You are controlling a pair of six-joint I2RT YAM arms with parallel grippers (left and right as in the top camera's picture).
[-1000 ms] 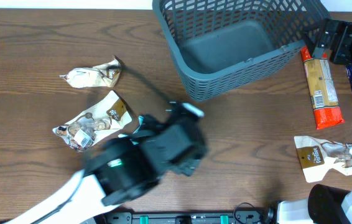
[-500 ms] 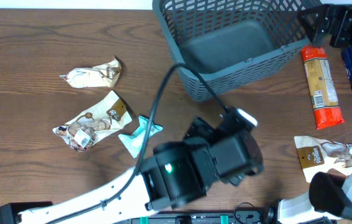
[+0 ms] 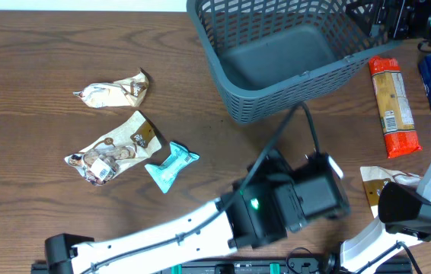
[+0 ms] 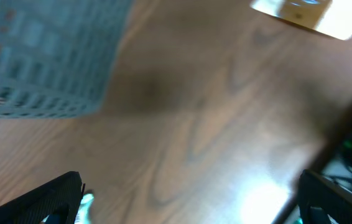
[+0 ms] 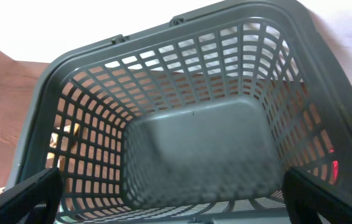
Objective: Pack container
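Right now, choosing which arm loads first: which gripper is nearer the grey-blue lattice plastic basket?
Right. The right gripper hangs over the basket's right rim; the left gripper is over bare table in front of it.

My left arm (image 3: 177, 232) is a long white tube with a black base joint (image 3: 63, 247) at the near left. Its wrist housing (image 3: 303, 202) is a boxy black block carrying a small green light (image 3: 255, 204) and a white tab (image 3: 336, 166). A thin black cable (image 3: 295, 125) runs out of it. The right arm (image 3: 368, 243) is white too, with a rounded black elbow (image 3: 410, 215) and a black head (image 3: 406, 15) at the far right. On the wrist cameras the left fingers (image 4: 51, 199) and right fingers (image 5: 23, 196) are matte black wedges, the table behind the left pair blurred.
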